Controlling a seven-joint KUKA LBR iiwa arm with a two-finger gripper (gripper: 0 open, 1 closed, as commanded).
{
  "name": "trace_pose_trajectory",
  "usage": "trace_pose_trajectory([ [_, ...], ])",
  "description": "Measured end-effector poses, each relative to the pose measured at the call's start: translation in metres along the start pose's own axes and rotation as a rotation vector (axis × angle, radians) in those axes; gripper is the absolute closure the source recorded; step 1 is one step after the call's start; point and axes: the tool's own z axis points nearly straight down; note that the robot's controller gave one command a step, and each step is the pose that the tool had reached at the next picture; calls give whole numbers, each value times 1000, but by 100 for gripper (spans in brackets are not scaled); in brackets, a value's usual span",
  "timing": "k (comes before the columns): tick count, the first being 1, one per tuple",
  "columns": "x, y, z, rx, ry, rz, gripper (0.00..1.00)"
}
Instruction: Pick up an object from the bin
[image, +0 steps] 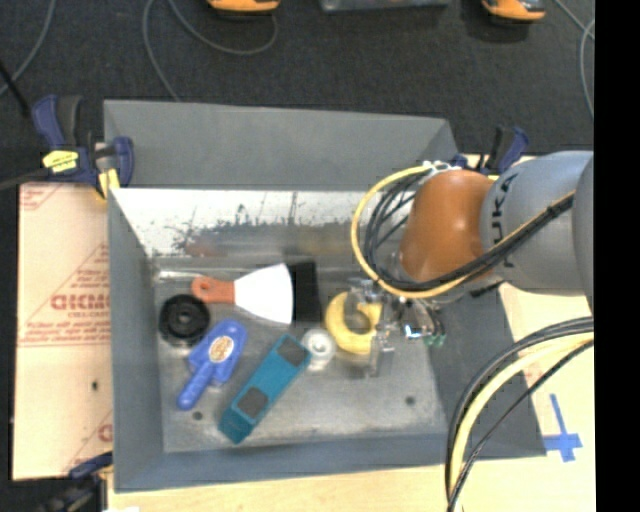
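My gripper (392, 325) is low in the right part of the bin, under the orange wrist cover. It is right against a yellow ring-shaped roll (348, 322), whose right side it partly hides. A small silvery-white round cap (319, 347) lies just left of the roll. Left of that, a teal rectangular block (262, 388) lies slanted on the floor. Behind the block a brush lies flat, with a white blade (265, 293), black bristles and an orange handle.
A blue hand-shaped plastic clamp (213, 358) and a black round disc (184, 318) lie at the bin's left. The arm and its cable loops cover the bin's right rear corner. Bare floor shows along the front wall.
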Motion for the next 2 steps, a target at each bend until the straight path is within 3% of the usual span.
trace_pose_trajectory([
  [1, -20, -6, 10, 2, -2, -218, 100],
  [2, -20, -6, 10, 2, -2, -218, 100],
])
